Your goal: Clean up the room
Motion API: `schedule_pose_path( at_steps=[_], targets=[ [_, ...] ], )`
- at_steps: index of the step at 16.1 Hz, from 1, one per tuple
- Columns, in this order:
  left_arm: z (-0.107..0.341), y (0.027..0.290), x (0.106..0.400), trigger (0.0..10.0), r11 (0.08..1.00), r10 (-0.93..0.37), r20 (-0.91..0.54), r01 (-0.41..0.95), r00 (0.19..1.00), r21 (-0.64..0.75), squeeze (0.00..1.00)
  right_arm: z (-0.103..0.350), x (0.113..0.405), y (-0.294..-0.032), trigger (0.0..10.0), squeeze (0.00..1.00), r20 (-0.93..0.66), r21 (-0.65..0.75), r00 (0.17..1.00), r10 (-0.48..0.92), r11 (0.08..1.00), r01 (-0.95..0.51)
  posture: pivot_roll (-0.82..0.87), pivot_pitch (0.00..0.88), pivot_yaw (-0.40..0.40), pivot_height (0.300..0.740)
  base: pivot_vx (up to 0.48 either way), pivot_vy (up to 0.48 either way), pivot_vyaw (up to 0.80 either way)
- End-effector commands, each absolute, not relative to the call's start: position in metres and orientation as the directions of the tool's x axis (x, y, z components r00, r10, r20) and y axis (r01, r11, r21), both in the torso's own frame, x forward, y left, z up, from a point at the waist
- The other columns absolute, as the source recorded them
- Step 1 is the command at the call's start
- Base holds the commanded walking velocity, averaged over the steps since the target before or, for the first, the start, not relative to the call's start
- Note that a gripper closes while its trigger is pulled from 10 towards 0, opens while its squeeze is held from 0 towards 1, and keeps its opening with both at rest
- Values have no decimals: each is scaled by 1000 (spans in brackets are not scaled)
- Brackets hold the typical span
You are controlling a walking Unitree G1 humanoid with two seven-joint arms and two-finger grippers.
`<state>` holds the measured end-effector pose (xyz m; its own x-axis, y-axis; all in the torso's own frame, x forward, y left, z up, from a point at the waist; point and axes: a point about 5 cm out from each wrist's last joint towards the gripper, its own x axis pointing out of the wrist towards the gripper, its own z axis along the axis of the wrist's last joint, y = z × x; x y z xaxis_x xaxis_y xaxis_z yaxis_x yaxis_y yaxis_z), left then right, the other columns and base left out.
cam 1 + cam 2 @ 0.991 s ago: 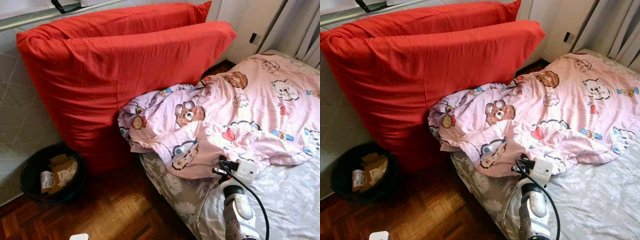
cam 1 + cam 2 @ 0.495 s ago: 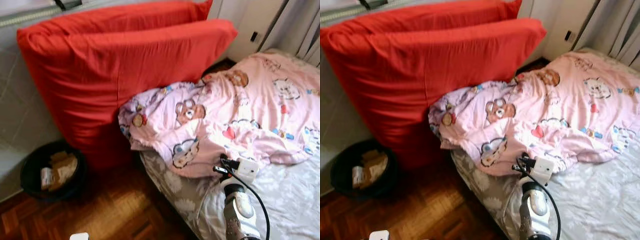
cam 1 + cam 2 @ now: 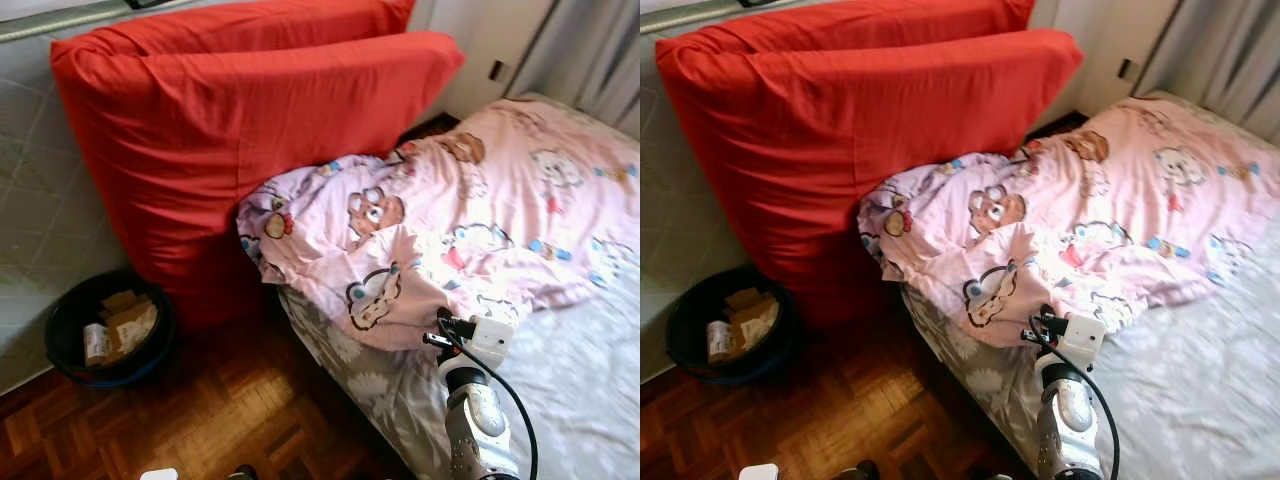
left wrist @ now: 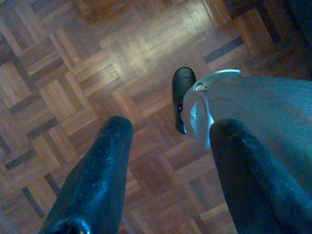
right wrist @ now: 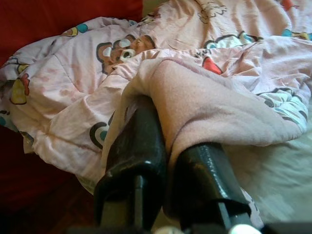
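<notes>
Blanket (image 3: 450,230): pink, rumpled across the bed's (image 3: 590,390) left near edge, not yet straightened.
Right gripper (image 5: 168,161): fingers pinch a blanket fold.
Left gripper (image 4: 165,170): fingers apart, over floor (image 4: 58,73).

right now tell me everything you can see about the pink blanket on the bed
The pink blanket is a soft, fleecy-looking cover printed with cartoon bears and hearts. It lies crumpled across the grey floral mattress, its bunched end hanging over the bed edge and pressing against the big red cushion. The right gripper is shut on a fold of it near that edge.
</notes>
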<state>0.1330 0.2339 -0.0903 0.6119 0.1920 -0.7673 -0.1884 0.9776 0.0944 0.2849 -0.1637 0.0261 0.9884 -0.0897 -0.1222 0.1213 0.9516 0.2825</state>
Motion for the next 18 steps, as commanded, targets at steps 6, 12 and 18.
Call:
schedule_pose_path(
  at_steps=[6,12,18],
  targets=[
    [-95,233,122,10000,980,181,-793,-173,581,97,0,32,289,-161,10000,0,-97,288,991,-89,951,113,62,162,-51,740,-84,0,0],
    [-94,230,124,10000,982,176,-787,-163,591,98,0,34,290,-159,10000,0,-91,294,993,-78,950,102,61,163,-52,740,-264,0,0],
    [-94,226,125,10000,985,167,-783,-142,600,101,0,35,292,-157,10000,0,-90,302,994,-67,949,92,62,160,-57,740,-264,0,0]
  ],
)
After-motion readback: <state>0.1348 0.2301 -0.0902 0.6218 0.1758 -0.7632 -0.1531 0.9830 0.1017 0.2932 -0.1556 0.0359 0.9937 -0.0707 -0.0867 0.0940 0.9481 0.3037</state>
